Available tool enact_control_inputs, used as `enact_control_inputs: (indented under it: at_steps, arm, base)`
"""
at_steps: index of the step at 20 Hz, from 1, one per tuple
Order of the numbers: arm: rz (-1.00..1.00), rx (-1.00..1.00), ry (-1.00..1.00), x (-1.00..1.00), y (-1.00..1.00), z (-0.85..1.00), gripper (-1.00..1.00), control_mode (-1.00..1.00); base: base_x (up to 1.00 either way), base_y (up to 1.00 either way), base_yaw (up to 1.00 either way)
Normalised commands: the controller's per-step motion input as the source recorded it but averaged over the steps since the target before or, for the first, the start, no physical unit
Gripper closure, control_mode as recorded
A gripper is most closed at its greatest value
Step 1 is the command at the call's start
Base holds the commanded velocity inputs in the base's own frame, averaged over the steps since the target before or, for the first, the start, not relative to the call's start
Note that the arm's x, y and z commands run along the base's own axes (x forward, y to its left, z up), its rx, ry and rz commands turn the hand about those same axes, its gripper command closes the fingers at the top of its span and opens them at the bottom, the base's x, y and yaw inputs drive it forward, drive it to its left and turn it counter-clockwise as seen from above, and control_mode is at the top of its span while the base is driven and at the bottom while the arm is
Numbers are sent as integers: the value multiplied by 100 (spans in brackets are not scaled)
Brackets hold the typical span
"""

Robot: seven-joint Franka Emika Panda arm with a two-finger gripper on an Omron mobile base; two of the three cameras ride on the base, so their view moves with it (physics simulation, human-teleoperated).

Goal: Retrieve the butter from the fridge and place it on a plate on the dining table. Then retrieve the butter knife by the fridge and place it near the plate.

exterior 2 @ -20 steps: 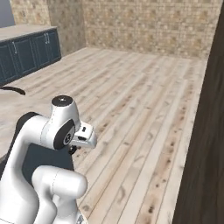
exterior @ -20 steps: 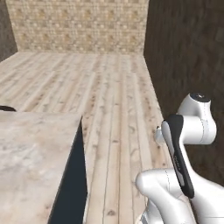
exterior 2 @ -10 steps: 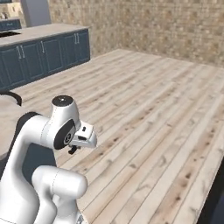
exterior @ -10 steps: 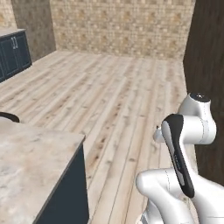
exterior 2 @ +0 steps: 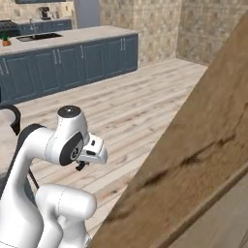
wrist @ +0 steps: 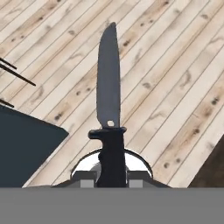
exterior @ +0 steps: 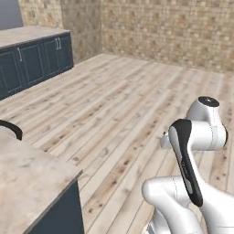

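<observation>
The butter knife [wrist: 108, 78] is dark, with a grey blade pointing away from the hand over the plank floor. My gripper [wrist: 111, 175] is shut on its black handle. In the right base view the hand [exterior 2: 94, 150] hangs tucked in close to the arm, above the floor. A beige marbled top [exterior: 32, 183] lies at the lower left, with a black curved rim [exterior: 11, 129] at its far edge. I cannot tell whether that rim is the plate. The butter and the fridge are out of view.
Dark blue cabinets under a pale counter [exterior 2: 72, 63] form an island at the far left. A large brown wooden surface [exterior 2: 193, 169] looms close on the right. Open plank floor [exterior: 119, 105] stretches ahead to a brick wall [exterior: 173, 32].
The whole scene has swung across both base views as the base turns. The blue cabinets and the brown wooden surface now show more fully. The arm keeps its pose, with the knife still held.
</observation>
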Motion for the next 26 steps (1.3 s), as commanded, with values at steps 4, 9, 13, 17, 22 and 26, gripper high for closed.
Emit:
enact_control_inputs:
  at_steps: [4, 9, 13, 17, 22, 26]
  arm:
    - [0, 0, 0, 0, 0, 0, 100, 100]
    - [0, 0, 0, 0, 0, 0, 100, 100]
    - [0, 0, 0, 0, 0, 0, 100, 100]
    - [0, 0, 0, 0, 0, 0, 100, 100]
    - [0, 0, 0, 0, 0, 0, 100, 100]
    - [0, 0, 0, 0, 0, 0, 100, 100]
  base:
    - [100, -85, 43]
    - [100, -82, 44]
    - [100, -82, 44]
    - [100, -78, 45]
    - [100, -78, 45]
    - [100, -77, 46]
